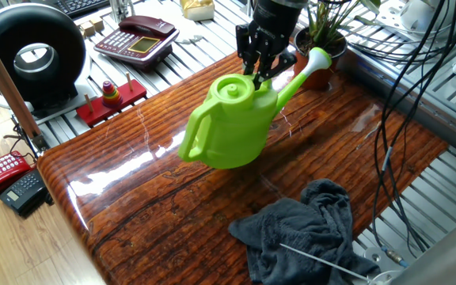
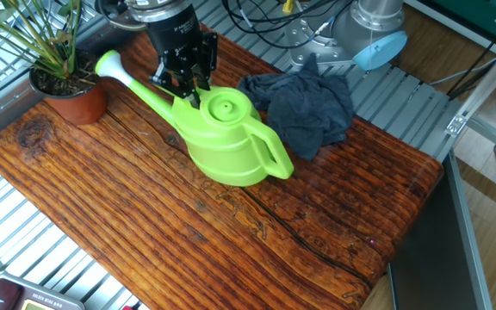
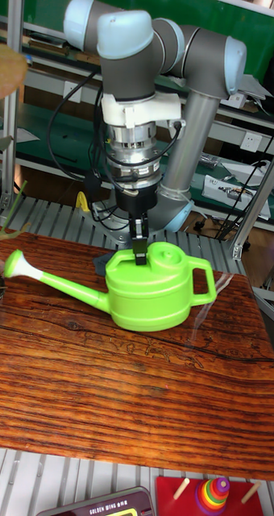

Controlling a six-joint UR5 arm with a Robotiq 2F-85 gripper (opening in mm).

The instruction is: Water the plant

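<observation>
Small potted plant [image 2: 58, 73] with thin grass-like green leaves in a round terracotta-brown pot, standing at the far corner of the glossy brown wood-grain surface [image 2: 145, 224]; its upper leaves are cut off by the frame edge in both fixed views, and the tall fixed view shows only some leaves and the pot's edge at its left side. Bright green plastic watering can [image 2: 226, 142], held above the surface, its long axis running from handle to spout and aimed at the pot. The pale spout tip [image 2: 108, 62] sits just beside the pot rim and looks not yet over the soil. The two-finger end effector [image 2: 185, 82] pinches the can's top near the filler cap, so the plant lies beyond the spout, away from the fingers. A crumpled dark grey cloth [image 2: 304, 103] rests behind the can.
</observation>
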